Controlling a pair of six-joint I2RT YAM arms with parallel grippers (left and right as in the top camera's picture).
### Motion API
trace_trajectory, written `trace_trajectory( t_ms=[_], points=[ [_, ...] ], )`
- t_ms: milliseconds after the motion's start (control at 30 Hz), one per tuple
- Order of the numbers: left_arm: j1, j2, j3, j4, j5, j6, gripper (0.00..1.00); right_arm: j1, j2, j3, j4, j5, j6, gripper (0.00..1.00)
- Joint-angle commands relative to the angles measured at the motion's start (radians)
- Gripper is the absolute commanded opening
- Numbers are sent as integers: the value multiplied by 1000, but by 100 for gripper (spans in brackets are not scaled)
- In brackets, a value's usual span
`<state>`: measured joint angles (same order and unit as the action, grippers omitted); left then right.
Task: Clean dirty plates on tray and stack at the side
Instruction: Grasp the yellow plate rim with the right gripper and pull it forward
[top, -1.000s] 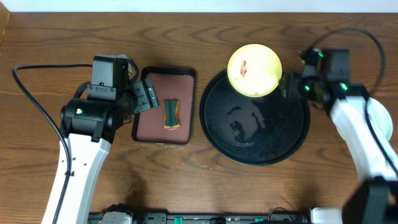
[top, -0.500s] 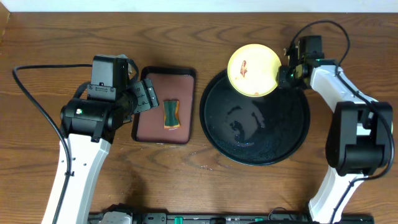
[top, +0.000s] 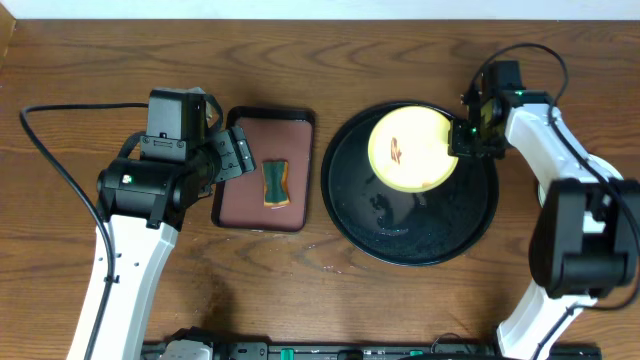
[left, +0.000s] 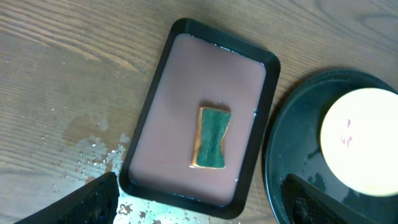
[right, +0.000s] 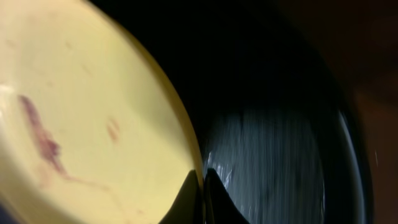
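A pale yellow plate with a red-brown smear sits over the far half of the round black tray. My right gripper is at the plate's right edge, shut on its rim. The right wrist view shows the two dark fingertips pinched on the yellow plate rim, with the glossy tray behind. My left gripper hangs open at the left edge of the reddish tray, holding nothing. In its wrist view the left gripper is wide open, and the plate shows on the black tray at right.
A rectangular reddish-brown tray with a dark rim lies left of the black tray, with a green and orange sponge in its middle. The left wrist view shows that sponge and water drops on the wooden table.
My right gripper has shut on the yellow plate's rim. The plate has moved from the tray's far edge inward, over the tray. The left arm has not moved.
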<state>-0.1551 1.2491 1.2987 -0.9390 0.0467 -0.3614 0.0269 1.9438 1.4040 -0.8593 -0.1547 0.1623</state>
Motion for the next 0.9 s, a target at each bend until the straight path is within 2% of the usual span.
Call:
trace_trajectory(
  t_ms=[0,100,267,333,400,533,600,667,867],
  points=[
    [2,-2,14,-3,-2,10,84,36,-76,2,-144,6,133,1],
    [2,-2,14,-3,-2,10,84,57,-72,-19,-216,5,217,1],
    [2,-2,14,-3,-2,10,84,76,-72,-109,-134,51,297,2],
    [2,-2,14,-3,-2,10,84,74,-72,-122,-128,50,297,40],
    [2,-2,14,-3,-2,10,84,69,-74,-110,-116,49,207,47],
    [2,-2,14,-3,-2,10,84,73,-74,-71,-87,30,-49,47],
    [2,-2,14,-3,-2,10,84,77,-72,-72,-57,31,-170,38],
    [2,-2,14,-3,-2,10,84,77,-63,-77,-51,31,-187,30],
    [2,-2,14,-3,-1,10,84,77,-2,-81,-12,51,-186,29]
  ],
)
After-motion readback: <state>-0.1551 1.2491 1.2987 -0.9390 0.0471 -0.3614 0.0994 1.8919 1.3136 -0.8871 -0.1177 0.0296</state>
